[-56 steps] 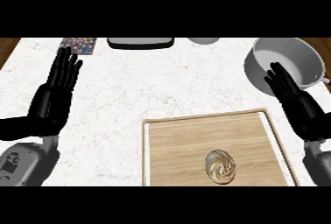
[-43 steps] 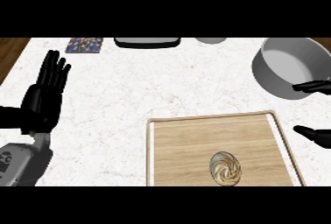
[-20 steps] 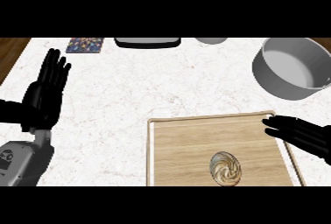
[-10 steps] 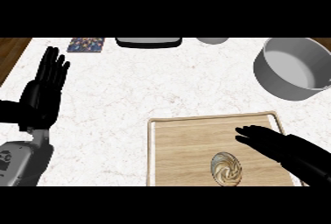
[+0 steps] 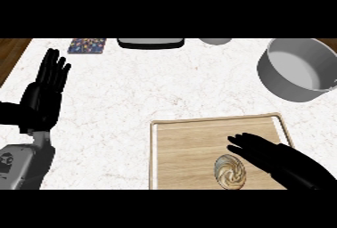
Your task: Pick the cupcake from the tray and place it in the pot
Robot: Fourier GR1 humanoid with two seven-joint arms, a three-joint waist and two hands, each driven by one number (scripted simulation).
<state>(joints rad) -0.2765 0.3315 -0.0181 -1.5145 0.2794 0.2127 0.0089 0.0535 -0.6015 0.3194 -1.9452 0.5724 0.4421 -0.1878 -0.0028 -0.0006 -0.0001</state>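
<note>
The grey metal pot [image 5: 299, 69] is cut by the view's right edge, its far side out of sight. At the top of the white marble counter [image 5: 164, 89], a flat black tray-like object [image 5: 150, 42] and a pale grey round object [image 5: 216, 41] show only their near parts. A small colourful patterned card [image 5: 88, 45] is too small to make out. The light wooden tray [image 5: 197, 142] runs under the lower band, its near rim unseen. The black right hand [image 5: 276, 158] covers the tray's right side and rim; whether it touches the swirl-topped cupcake [image 5: 231, 171] cannot be told.
</note>
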